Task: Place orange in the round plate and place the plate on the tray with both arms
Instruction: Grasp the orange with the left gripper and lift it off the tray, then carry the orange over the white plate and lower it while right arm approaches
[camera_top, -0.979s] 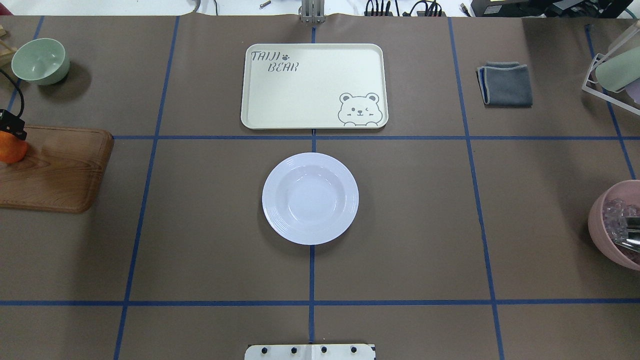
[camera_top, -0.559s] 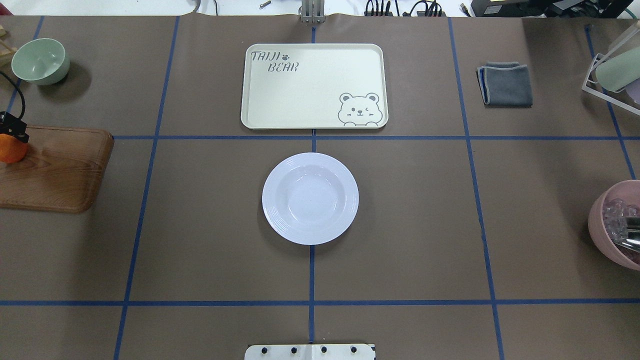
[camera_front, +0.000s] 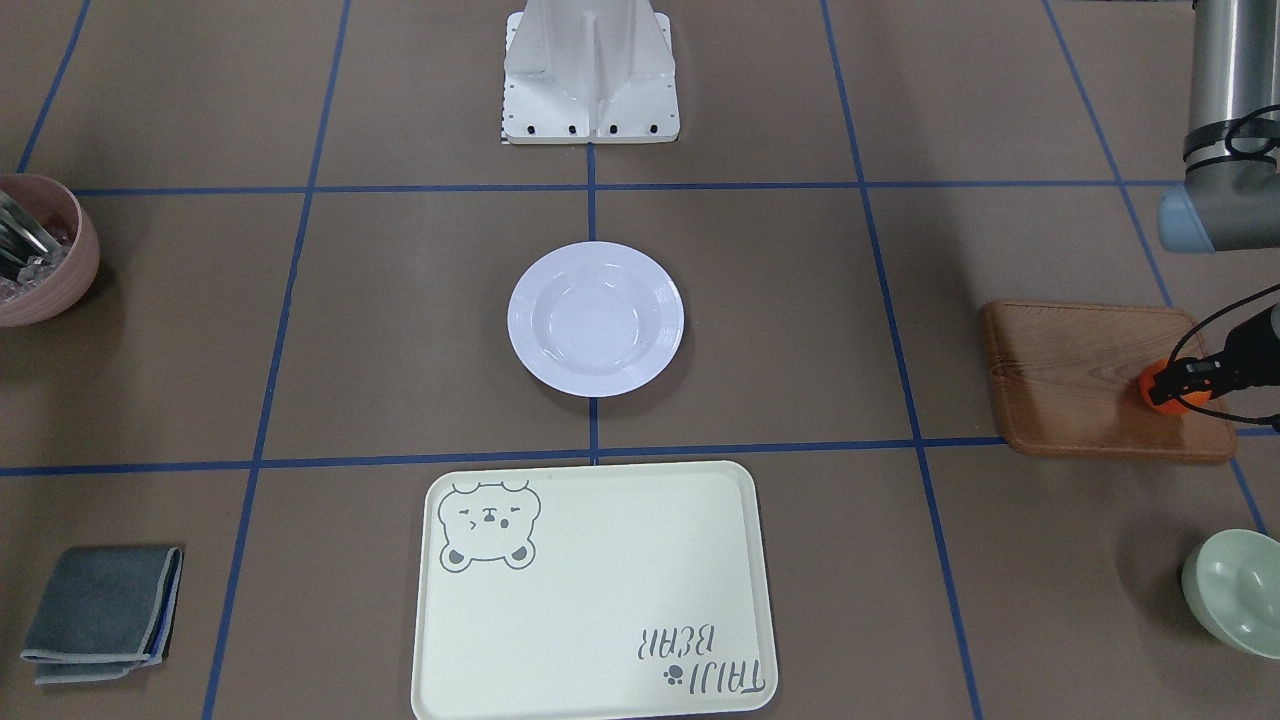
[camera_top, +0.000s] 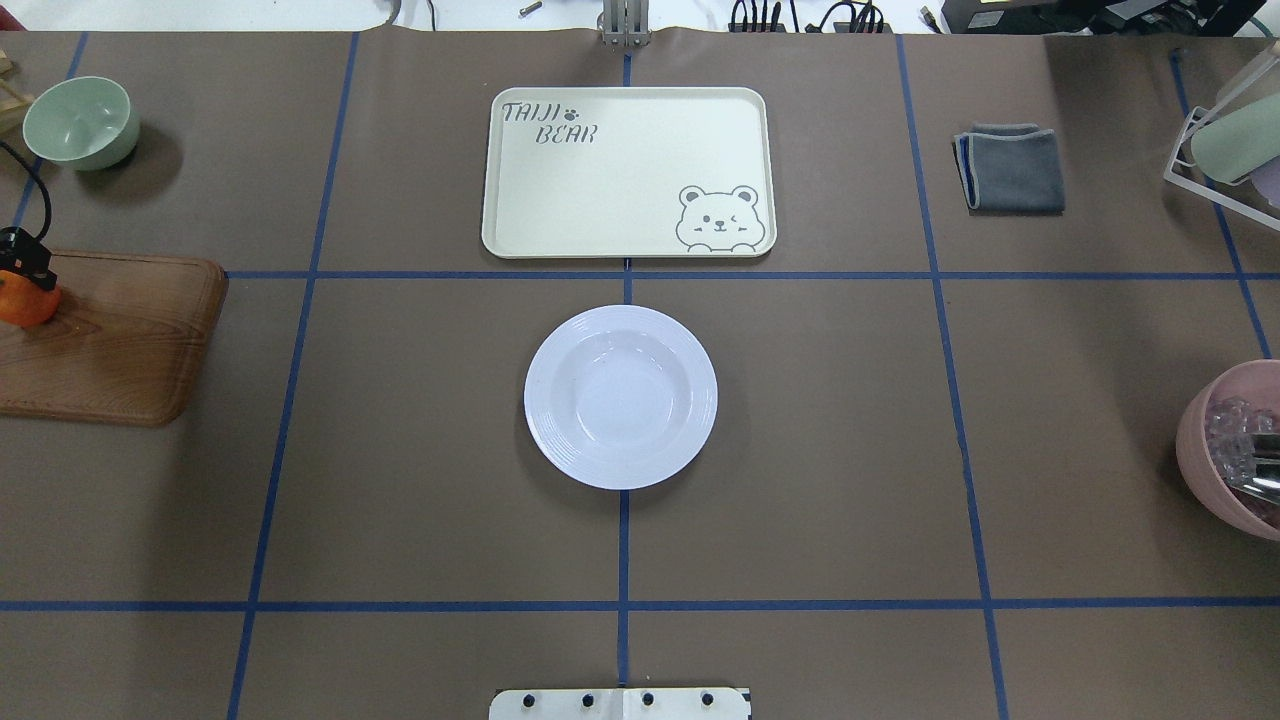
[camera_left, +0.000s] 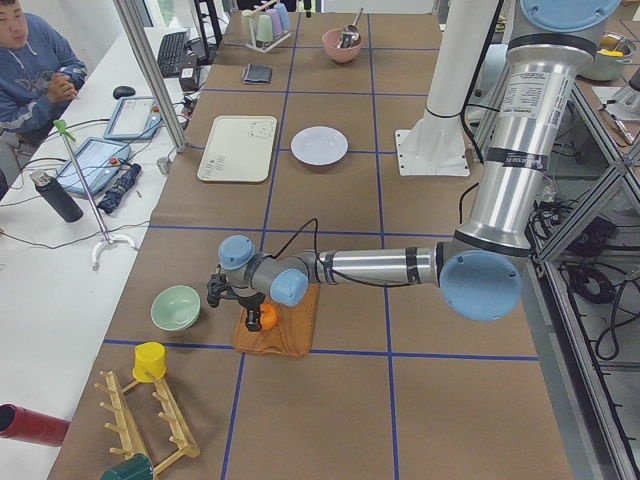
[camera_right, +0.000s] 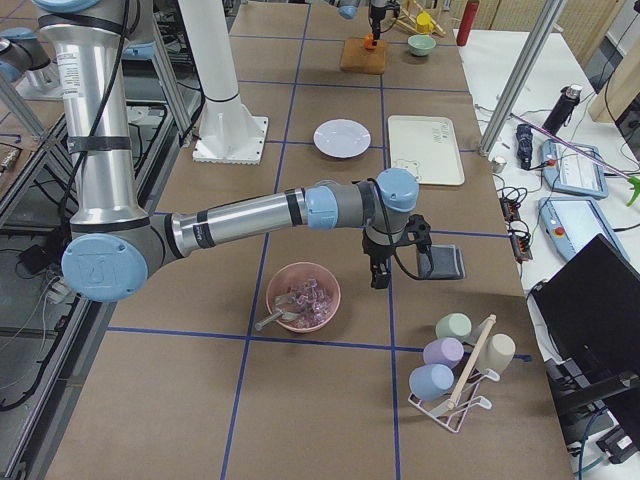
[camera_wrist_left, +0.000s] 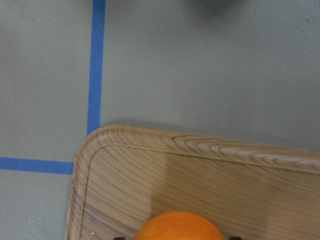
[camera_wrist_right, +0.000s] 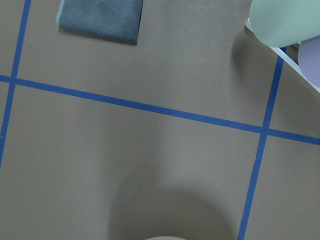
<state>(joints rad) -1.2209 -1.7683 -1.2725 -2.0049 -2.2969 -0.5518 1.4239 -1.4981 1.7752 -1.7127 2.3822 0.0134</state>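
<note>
Left gripper (camera_front: 1178, 378): has come down slightly over the orange (camera_front: 1170, 400) in the last second. The plate and tray have not moved.
- Left gripper: black fingers sit on either side of the fruit. I cannot tell whether they press it.
- Orange: on the wooden board (camera_top: 120, 340), near the board's outer end, at 9 o'clock from the round plate (camera_top: 545, 400) in the overhead view and well apart from it.
- Round plate: white, upright on the table centre, holding nothing.
- Tray (camera_top: 620, 170): cream with bear print, at 12 o'clock from the plate, near but not touching.
- Right gripper (camera_right: 378, 275): hangs over the table between the pink bowl (camera_right: 275, 290) and the folded grey cloth (camera_right: 443, 264). Fingers are wide open.
- Pale green bowl (camera_top: 80, 120): at 10 o'clock from the plate, beyond the board.
</note>
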